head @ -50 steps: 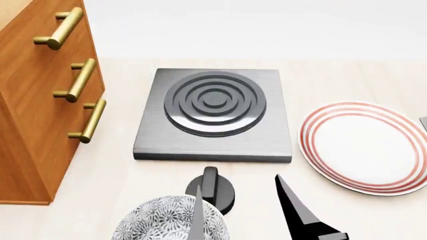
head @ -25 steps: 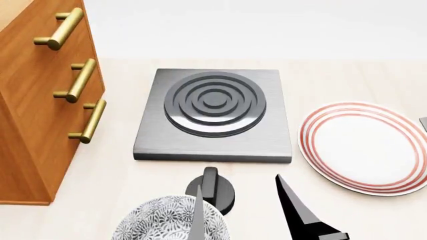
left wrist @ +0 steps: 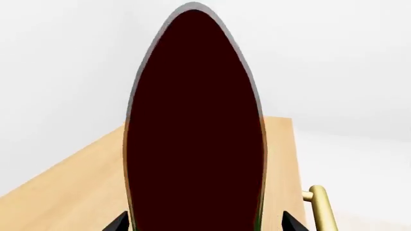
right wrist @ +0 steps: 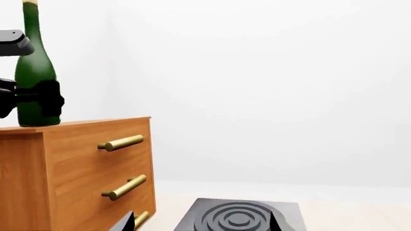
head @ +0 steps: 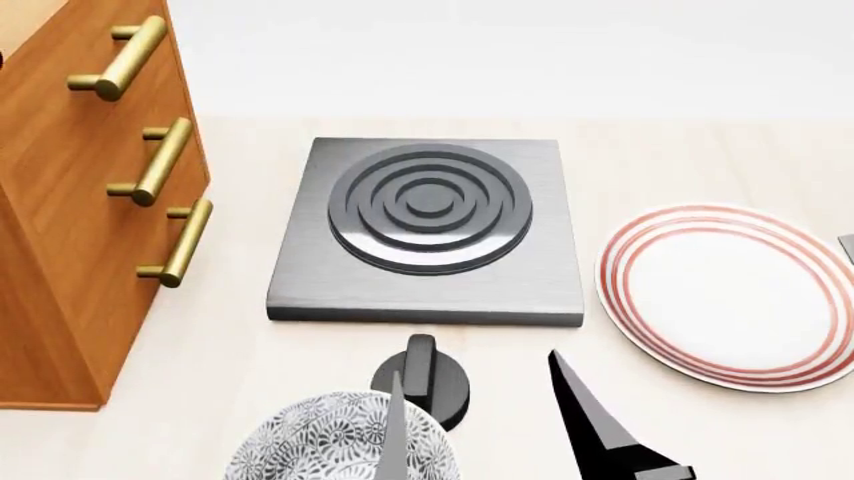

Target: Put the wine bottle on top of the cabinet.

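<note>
The dark green wine bottle (right wrist: pixel 34 62) with a tan cork stands upright on top of the orange-brown cabinet (right wrist: pixel 77 168), near its front edge. My left gripper (right wrist: pixel 35 98) is around the bottle's lower body. In the left wrist view the bottle (left wrist: pixel 192 120) fills the middle, and the two black fingertips (left wrist: pixel 119 223) stand wide apart, with a gap on one side, so the jaws are open. The bottle is out of the head view. My right gripper (head: pixel 487 440) is open and empty, low over the table in front of the burner.
A grey square burner (head: pixel 430 225) lies mid-table, with its black knob (head: pixel 424 378) in front. A patterned bowl (head: pixel 334 440) sits at the near edge. A red-rimmed white plate (head: pixel 727 295) lies to the right. The cabinet's brass handles (head: pixel 174 158) face the burner.
A small dark sliver has appeared at the head view's left edge above the cabinet. My right gripper has barely shifted. Everything on the table is unmoved.
</note>
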